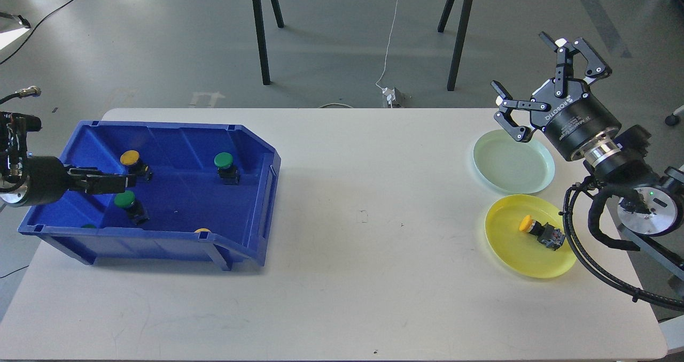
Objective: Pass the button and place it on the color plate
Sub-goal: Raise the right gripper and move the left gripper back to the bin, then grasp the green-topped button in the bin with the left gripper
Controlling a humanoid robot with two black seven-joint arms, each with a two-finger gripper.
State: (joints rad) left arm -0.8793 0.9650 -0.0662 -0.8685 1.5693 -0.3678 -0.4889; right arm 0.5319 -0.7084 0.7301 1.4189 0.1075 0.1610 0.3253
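The blue bin (256,191) on the left holds yellow-capped and green-capped buttons: a yellow one (130,159), a green one (224,161), another green one (124,200), and two more half hidden behind the front wall. My left gripper (125,181) reaches into the bin from the left. Its tip lies between the yellow button and the near green one, and it is seen edge-on. My right gripper (519,61) is open and empty, held above the far rim of the pale green plate (513,167). A yellow button (538,230) lies on its side on the yellow plate (513,255).
The white table (363,244) carries the bin at the left and both plates at the right. The right arm's cable loop (582,233) hangs beside the yellow plate. Black stand legs (261,36) rise behind the table's far edge.
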